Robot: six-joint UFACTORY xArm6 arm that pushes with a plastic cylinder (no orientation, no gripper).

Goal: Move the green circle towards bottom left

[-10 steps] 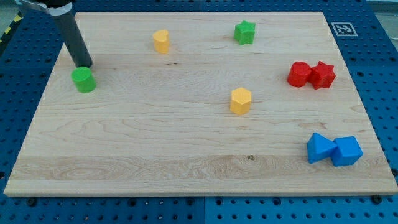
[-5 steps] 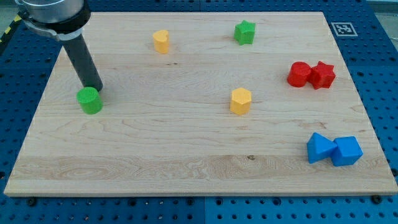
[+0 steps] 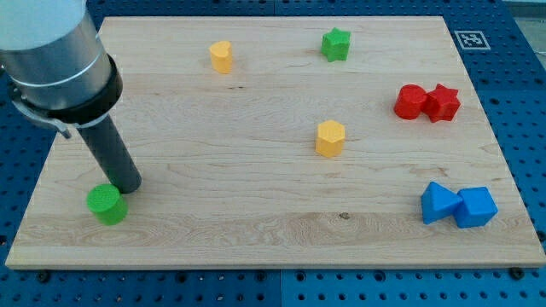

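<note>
Pale wooden tabletop point(image 3: 256, 213) on blue pegboard. Green circle point(image 3: 107, 204) sits near tabletop's bottom-left corner; my tip point(image 3: 128, 188) touches its upper-right side, nothing gripped, rod only. Judged light, rigid, easily slid; best pushed centrally on that flank to avoid slipping off

Bright, even light falls from overhead on the pale wooden board point(image 3: 256, 213). Shadows are short and soft. Everything stays sharp, without glare.
</note>
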